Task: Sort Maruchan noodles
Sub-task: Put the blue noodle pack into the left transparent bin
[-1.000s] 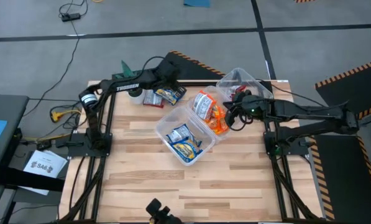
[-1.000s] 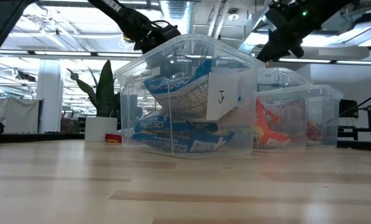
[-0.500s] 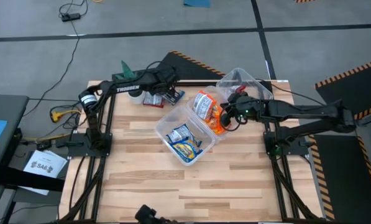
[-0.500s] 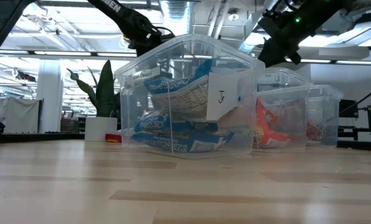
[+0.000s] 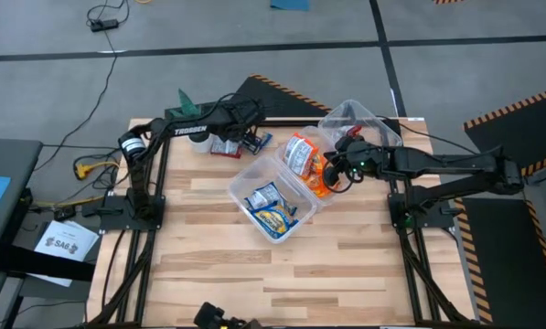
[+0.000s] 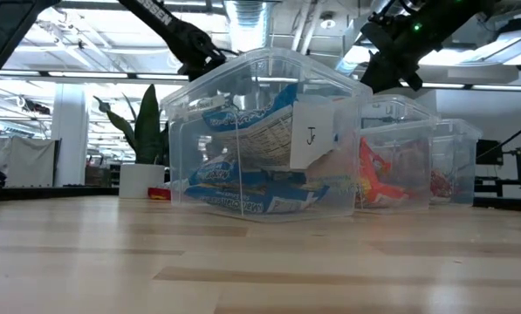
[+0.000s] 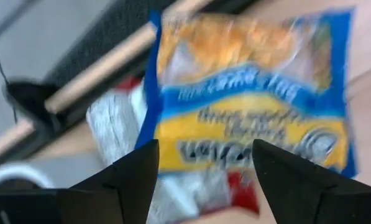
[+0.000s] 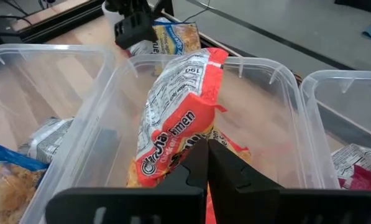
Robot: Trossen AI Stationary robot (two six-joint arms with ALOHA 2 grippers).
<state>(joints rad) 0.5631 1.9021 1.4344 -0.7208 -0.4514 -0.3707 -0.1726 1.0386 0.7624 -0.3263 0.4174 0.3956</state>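
Note:
A blue-and-yellow noodle packet (image 7: 247, 93) lies on silvery and red packets (image 7: 114, 134) at the table's far left (image 5: 227, 144). My left gripper (image 7: 204, 186) hangs open just above them (image 5: 247, 139), pointing steeply down, with a finger on either side of the blue packet's near end and nothing between the fingers. My right gripper (image 8: 207, 165) is shut and empty. It hovers over the middle clear tub (image 5: 302, 183), above an orange packet (image 8: 179, 118) that leans against the tub's wall. Blue-and-yellow packets (image 5: 271, 208) lie in the near tub (image 6: 260, 139).
A third clear tub (image 5: 357, 119) at the far right holds red-brown packets (image 8: 359, 168). A small potted plant (image 5: 183, 99) stands at the far left corner, behind my left arm. Bare wooden tabletop (image 5: 282, 274) spreads across the near half.
My left gripper has tipped steeply downward and sunk toward the loose packets at the far left. The packets have stayed where they were.

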